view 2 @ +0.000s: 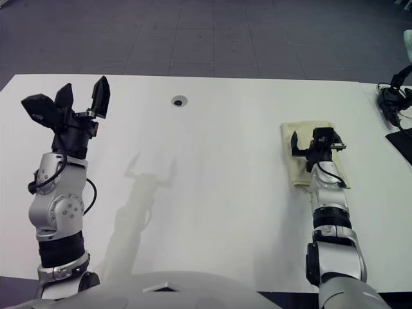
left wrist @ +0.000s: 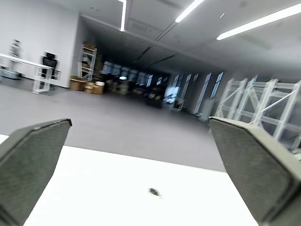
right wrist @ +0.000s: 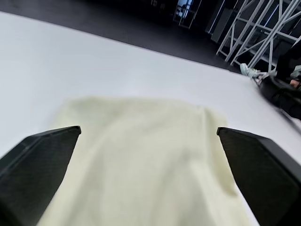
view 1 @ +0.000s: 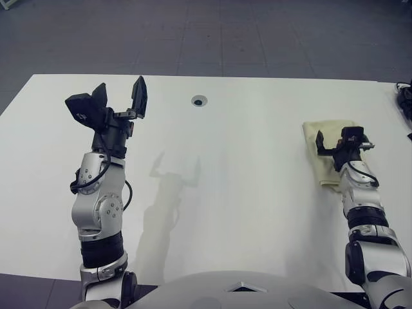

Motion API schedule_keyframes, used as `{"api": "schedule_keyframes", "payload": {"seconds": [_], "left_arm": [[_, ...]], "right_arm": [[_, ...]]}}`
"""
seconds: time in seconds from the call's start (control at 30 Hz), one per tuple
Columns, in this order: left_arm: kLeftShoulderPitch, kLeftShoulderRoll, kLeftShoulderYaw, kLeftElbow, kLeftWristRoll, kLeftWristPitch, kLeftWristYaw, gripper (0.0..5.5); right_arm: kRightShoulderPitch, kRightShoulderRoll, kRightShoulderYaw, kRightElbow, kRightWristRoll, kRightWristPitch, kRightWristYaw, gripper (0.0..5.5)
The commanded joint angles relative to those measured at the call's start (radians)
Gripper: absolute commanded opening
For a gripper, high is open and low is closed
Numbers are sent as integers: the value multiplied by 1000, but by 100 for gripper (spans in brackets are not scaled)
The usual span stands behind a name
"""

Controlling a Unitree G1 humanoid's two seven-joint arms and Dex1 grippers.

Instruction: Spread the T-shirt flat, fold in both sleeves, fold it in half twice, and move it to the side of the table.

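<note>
the t-shirt (view 1: 318,147) lies as a small pale-yellow rectangle at about 3 o'clock on the white desk (view 1: 244,187), close to the right-hand edge but fully on the surface. judged from its compact shape, with no sleeves showing, the folding is done, and it sits where the task wants it, off to the side.

the right gripper (view 1: 344,143) sits over the far half of the bundle with its fingers (right wrist: 42,160) spread wide, one toward each long edge of the cloth. nothing is pinched between them. that wide stance looks like a release rather than a grasp. whether the fingertips touch the fabric i cannot tell. in the right wrist view the top layer looks smooth, and the far edge of the bundle runs nearly straight across.

the left gripper (view 1: 121,90) is held high at about 9 o'clock, well apart from the shirt, pointing up and away with its fingers (left wrist: 256,165) wide and empty. parked there, it is out of the way of the right arm and the cloth.

a small round hole (view 1: 199,100) sits in the desk at 12 o'clock. some dark gear (view 2: 394,103) rests at the edge around 2 o'clock, beyond the shirt and not touching it.

what is left seems to be lifting the right arm clear without dragging the top fold.
</note>
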Motion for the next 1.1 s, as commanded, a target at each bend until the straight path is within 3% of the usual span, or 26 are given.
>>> {"api": "schedule_keyframes", "payload": {"seconds": [0.03, 0.1, 0.2, 0.3, 0.57, 0.83, 1.1], "left_arm": [[6, 21, -106, -29, 302, -84, 100, 540], [22, -7, -157, -49, 380, -128, 127, 540], [58, -45, -215, -13, 444, -271, 129, 540], [75, -73, -239, 39, 463, -387, 123, 540], [106, -96, -264, 135, 511, -601, 103, 540], [119, -102, -231, 152, 523, -616, 112, 540], [130, -93, -265, 124, 460, -575, 14, 540]], "right_arm": [[94, 48, -90, -536, 84, 137, -89, 539], [172, 119, -98, -713, 101, 164, -154, 539], [305, 222, -2, -870, 92, 141, -166, 539], [359, 245, 77, -928, 8, 94, -144, 539], [383, 271, 95, -961, -99, 22, -117, 539], [395, 303, 88, -981, -156, -4, -118, 539], [438, 317, 93, -1038, -221, -1, -119, 539]]}}
